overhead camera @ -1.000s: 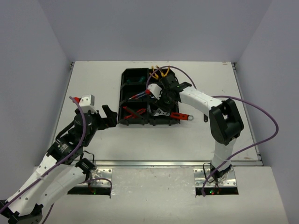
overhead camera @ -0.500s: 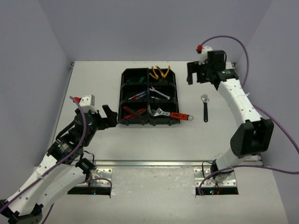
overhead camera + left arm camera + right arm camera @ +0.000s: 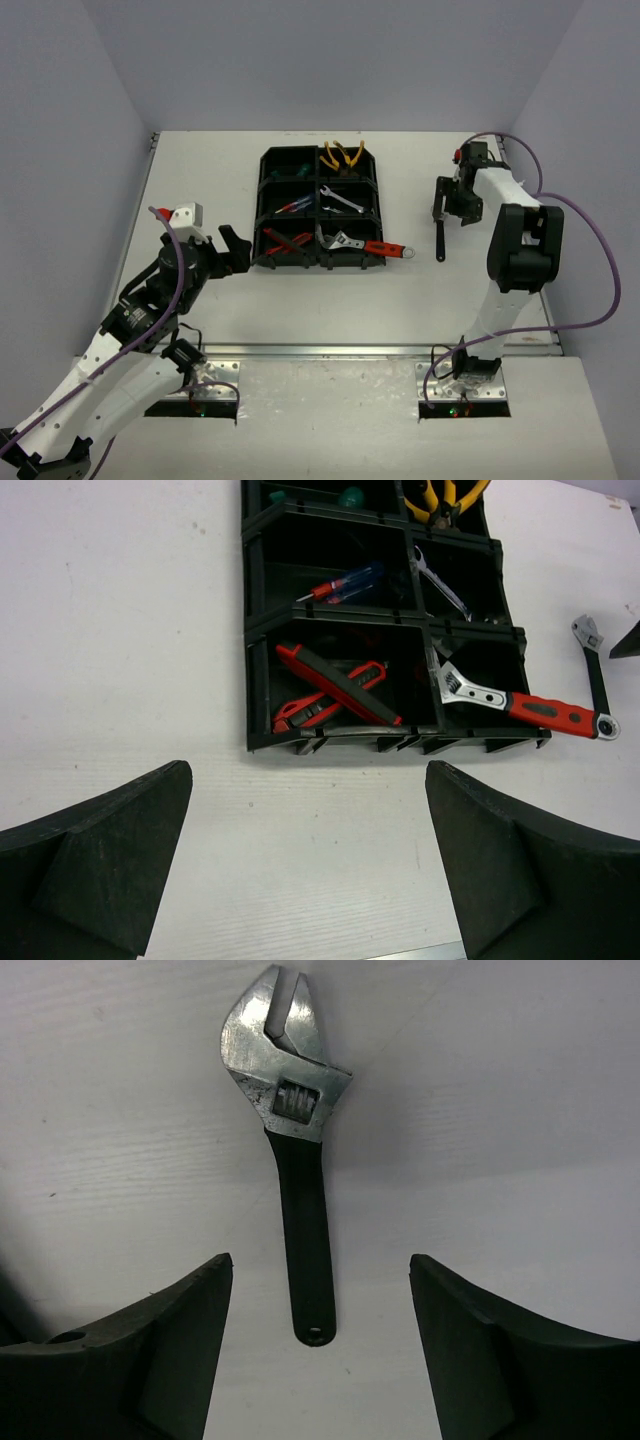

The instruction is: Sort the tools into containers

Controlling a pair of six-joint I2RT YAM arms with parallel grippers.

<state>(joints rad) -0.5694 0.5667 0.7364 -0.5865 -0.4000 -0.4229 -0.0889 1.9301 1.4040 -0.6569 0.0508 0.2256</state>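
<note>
Tray contents: you have the organizer tray [image 3: 264, 185] loaded in all six compartments.
Far row: green-handled screwdriver [image 3: 290, 171] on the left, yellow pliers [image 3: 343, 153] on the right.
Middle row: blue and red screwdrivers [image 3: 343, 583] on the left, silver wrench [image 3: 440, 580] on the right.
Near row: red-black utility knife [image 3: 340, 679] on the left, lying with a second red-handled tool [image 3: 305, 711] that is probably pliers. The red-handled adjustable wrench [image 3: 520, 705] is on the right, and its handle overhangs the tray's right wall.
Outstanding item: one black-handled adjustable wrench [image 3: 300, 1200] lies flat on the table [image 3: 200, 180], well right of the tray, with its head pointing away from the arm bases.
Right gripper [image 3: 316, 1270]: spread apart and empty. It is poised over the loose wrench with a finger on each side of the handle, and neither finger touches it.
Left gripper [image 3: 308, 780]: fully spread and holding nothing. It hovers over bare table beside the tray's left wall.
Progress: judged nearly complete, since only this one tool is seen outside the tray.
Work left: you need to close on the handle, lift, carry the wrench to the tray and release it, most sensibly in a wrench compartment.
Note: you may want to seat the overhanging red handle properly.
</note>
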